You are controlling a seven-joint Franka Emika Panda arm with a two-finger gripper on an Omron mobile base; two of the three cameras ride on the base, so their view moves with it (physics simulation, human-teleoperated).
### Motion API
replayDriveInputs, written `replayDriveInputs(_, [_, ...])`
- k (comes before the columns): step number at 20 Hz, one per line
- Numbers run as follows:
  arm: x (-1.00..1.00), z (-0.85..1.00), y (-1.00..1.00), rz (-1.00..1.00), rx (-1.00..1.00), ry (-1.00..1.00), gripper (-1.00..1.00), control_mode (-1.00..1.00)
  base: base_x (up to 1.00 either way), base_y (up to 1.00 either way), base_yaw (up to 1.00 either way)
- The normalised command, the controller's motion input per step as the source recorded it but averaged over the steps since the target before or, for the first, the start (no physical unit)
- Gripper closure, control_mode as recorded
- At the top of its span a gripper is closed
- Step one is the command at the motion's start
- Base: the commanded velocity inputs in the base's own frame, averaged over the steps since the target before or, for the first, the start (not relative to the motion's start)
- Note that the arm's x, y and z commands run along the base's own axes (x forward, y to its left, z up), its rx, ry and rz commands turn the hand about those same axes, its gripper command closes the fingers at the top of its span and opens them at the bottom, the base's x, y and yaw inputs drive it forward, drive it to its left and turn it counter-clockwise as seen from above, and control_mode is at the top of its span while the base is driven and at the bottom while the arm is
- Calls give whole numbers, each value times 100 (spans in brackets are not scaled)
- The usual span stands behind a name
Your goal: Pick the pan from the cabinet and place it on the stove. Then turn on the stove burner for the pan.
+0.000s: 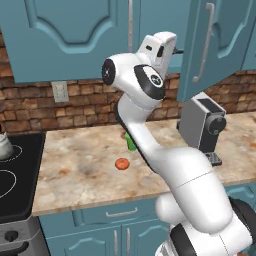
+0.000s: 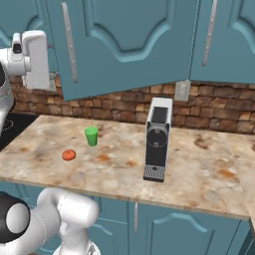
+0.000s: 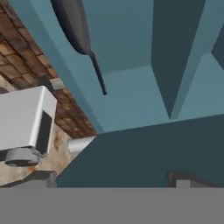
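Note:
In the hand view the pan point(image 3: 71, 19) lies inside the open cabinet point(image 3: 131, 87), seen edge-on, dark grey, with its thin black handle point(image 3: 98, 72) pointing out toward me. My gripper point(image 3: 113, 178) is open, its fingertips point(image 3: 42, 177) wide apart, and still some way short of the handle. In the left base view the white hand point(image 1: 159, 49) is raised at the cabinet opening beside the swung-out door point(image 1: 212, 47). The black stove point(image 1: 15, 187) with a white burner ring point(image 1: 9, 184) lies at the far left.
A silver kettle point(image 1: 3, 147) stands on the stove's back ring. On the counter point(image 2: 199, 164) are a grey coffee machine point(image 2: 158, 138), a green cup point(image 2: 91, 136) and a small red fruit point(image 2: 69, 155). The open door point(image 2: 124, 45) hangs over the counter.

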Motion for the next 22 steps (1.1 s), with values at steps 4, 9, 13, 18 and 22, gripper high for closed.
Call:
replayDriveInputs(4, [-4,-11,-78,-13,0,10,-100,-100,0,0,0])
replayDriveInputs(9, [-90,-22,-79,-19,0,-1,-100,-100,0,0,0])
replayDriveInputs(13, [-82,-5,-95,-18,3,-2,-100,-100,0,0,0])
replayDriveInputs(18, [-24,0,-100,-11,10,7,-100,-100,0,0,0])
replayDriveInputs(22, [-16,0,-100,-4,14,7,-100,-100,0,0,0])
